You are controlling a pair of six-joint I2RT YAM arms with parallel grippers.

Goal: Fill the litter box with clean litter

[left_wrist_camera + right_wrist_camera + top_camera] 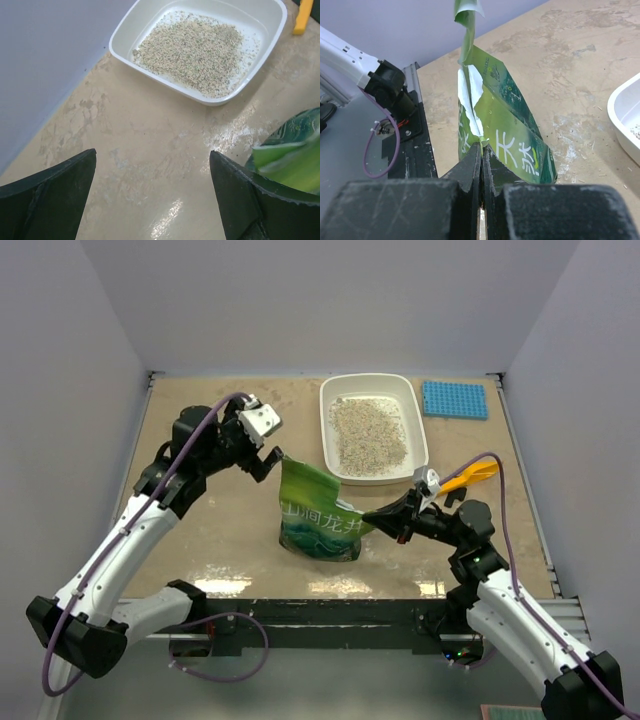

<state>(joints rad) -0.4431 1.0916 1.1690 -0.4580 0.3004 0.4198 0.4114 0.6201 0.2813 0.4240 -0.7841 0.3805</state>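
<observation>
1 litter box [368,388] far centre, litter [368,432] inside | 1 bag [318,522] | 1 scoop [472,475], half hidden behind right arm [482,545] | left gripper [152,155] wide, empty | right gripper [481,147] pinching bag edge

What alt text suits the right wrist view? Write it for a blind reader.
The right gripper is pinched shut on the edge of an opened, crinkly green bag standing on a beige table. A corner of the white litter box shows at the right edge.
</observation>
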